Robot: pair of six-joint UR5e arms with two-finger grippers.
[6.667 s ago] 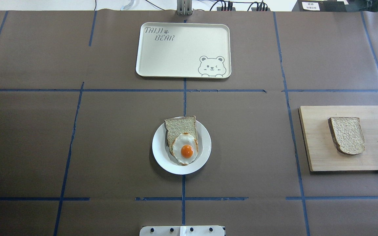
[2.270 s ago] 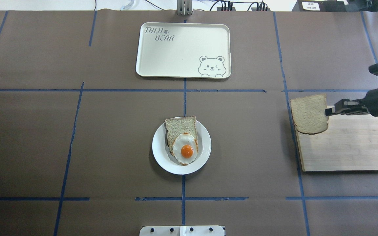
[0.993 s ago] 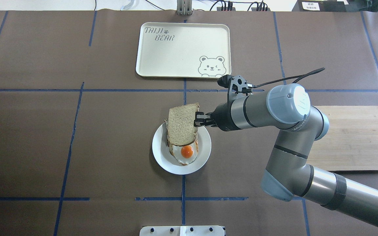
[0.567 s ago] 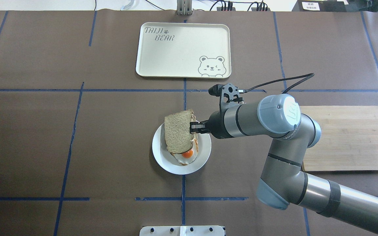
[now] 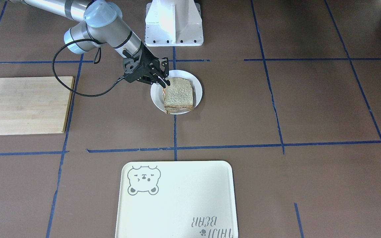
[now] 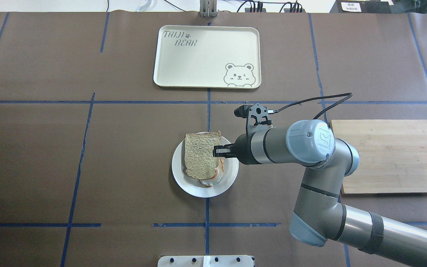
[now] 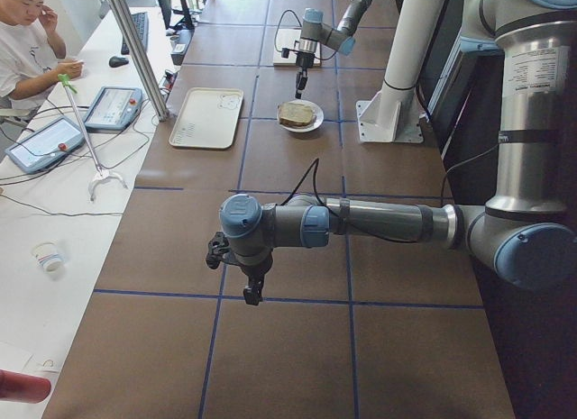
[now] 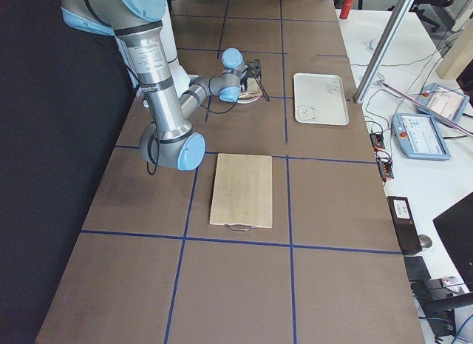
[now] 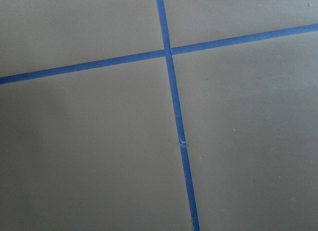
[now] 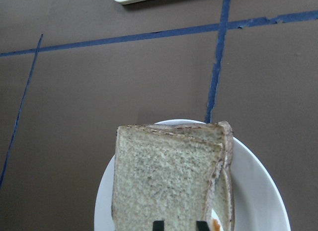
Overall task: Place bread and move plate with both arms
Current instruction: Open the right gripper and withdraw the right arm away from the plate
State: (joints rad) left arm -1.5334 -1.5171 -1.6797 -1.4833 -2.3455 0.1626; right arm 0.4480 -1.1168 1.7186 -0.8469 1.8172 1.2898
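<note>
The bread (image 6: pixel 202 155) lies flat on top of the other slice (image 10: pixel 226 136) and the fried egg (image 6: pixel 209 182), on the white plate (image 6: pixel 184 181) at the table's middle. My right gripper (image 6: pixel 216 151) reaches in from the right, its tips opening at the bread's right edge. In the right wrist view both fingertips (image 10: pixel 158 225) sit on the bread's (image 10: pixel 164 181) near edge, close together. In the front-facing view the gripper (image 5: pixel 164 86) touches the bread (image 5: pixel 179 94) over the plate (image 5: pixel 155 99). My left gripper (image 7: pixel 252 288) hangs over bare table at the left; I cannot tell if it is open.
The cream bear tray (image 6: pixel 206 55) lies beyond the plate. The pale wooden board (image 6: pixel 384 155) lies to the right, with nothing on it. The right arm's cable (image 6: pixel 310 100) loops above the table. The white pedestal base (image 5: pixel 174 23) stands in front of the plate.
My right gripper picked the bread off the wooden board, carried it left over the plate and lowered it from a tilt to flat on the egg. The egg is now nearly covered.
</note>
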